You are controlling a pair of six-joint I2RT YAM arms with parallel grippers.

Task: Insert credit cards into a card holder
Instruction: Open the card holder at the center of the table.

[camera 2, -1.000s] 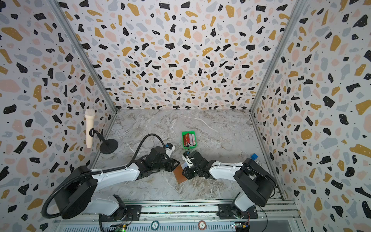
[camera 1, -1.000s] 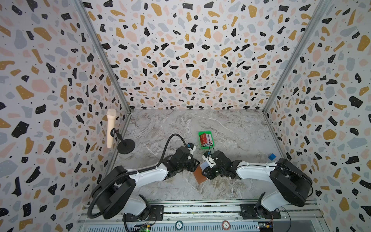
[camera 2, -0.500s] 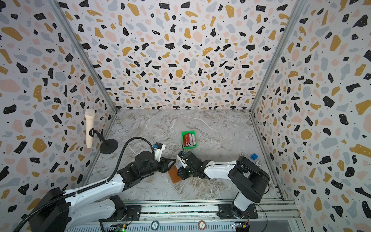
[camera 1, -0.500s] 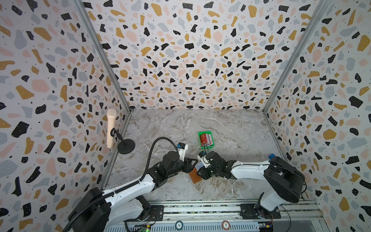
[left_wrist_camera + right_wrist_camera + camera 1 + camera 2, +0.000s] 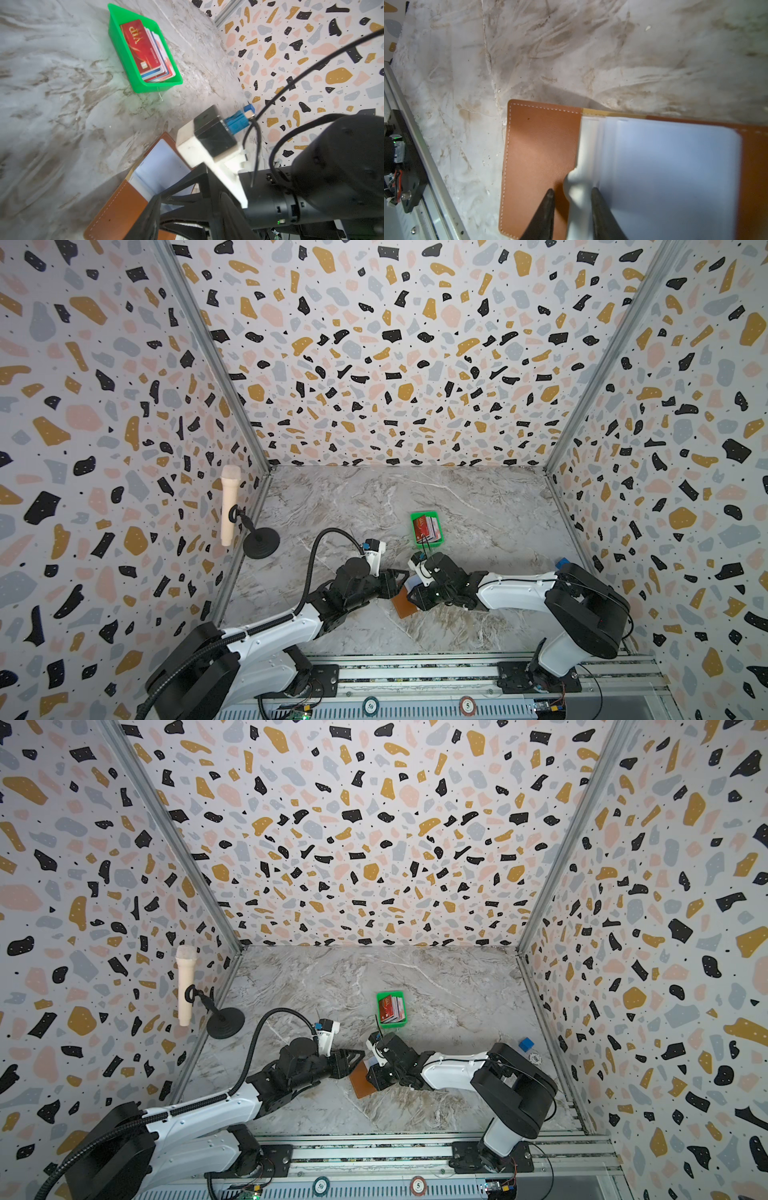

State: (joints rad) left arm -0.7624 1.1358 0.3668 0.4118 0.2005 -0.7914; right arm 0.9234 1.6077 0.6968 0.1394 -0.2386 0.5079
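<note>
Stitched tan leather card holder (image 5: pixel 542 149), frosted sleeves (image 5: pixel 664 166); glossy credit cards (image 5: pixel 143 47)

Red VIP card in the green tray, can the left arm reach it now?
Probably yes: the red VIP card tops its stack in the open green tray, bare table lies between it and the left gripper, though the right arm crowds close.

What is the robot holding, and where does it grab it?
The right fingers pinch the card holder by its bunched clear sleeves, at the fold. The left fingers hold nothing.
</note>
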